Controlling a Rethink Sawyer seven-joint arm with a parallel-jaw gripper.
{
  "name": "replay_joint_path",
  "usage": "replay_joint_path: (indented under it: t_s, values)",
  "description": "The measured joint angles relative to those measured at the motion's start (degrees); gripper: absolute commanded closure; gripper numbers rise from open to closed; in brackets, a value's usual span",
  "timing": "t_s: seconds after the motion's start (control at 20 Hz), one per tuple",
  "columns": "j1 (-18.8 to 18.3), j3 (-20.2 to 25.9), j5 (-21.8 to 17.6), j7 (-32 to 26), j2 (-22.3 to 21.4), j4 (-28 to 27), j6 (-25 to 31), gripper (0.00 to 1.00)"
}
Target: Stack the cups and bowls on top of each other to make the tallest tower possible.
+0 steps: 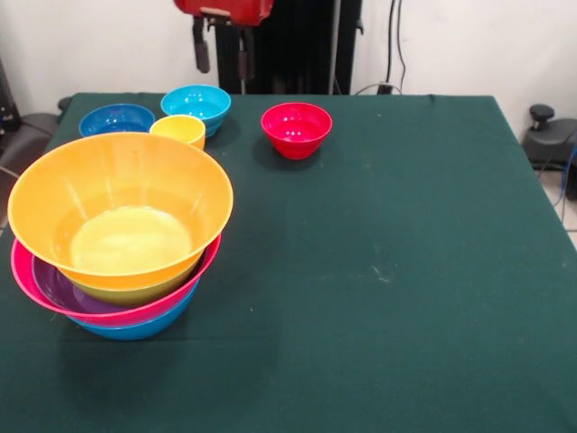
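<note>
At lower left, well away from the claw and toward the camera: the tower (117, 244), a nested pile of glossy plastic bowls on the dark green tablecloth (388, 271). Topmost, a large orange round plastic bowl (120, 203), tilted slightly, its pale inner bottom showing. Beneath it a yellow-green rim, then a purple bowl (56, 287), a pink bowl (27, 271) and, lowest, a blue bowl (135, 328) peeking out at the base.

Farther back, left of the claw and below it in the front view: a small dark blue glossy bowl (116, 119), upright. Just to its right, a small yellow-orange plastic tumbler (178, 131), upright, close to or touching the small light blue glossy bowl (196, 105) behind it; contact hard to judge.

At the top edge, above the light blue bowl: the claw (222, 52) under the red arm, two dark fingers (202, 50) hanging apart, nothing between them, clear of the table.

Right of the claw and lower: a small red glossy bowl (296, 128), upright, standing alone.
</note>
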Motion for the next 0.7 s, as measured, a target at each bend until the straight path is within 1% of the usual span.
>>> replay_joint_path:
  t_s: [0.35, 0.7]
  values:
    - [1.6, 0.4, -0.1, 0.0, -2.3, 3.4, -0.6, 0.00]
    - [3.3, 0.4, -0.1, 0.0, -3.1, 5.6, -2.2, 0.00]
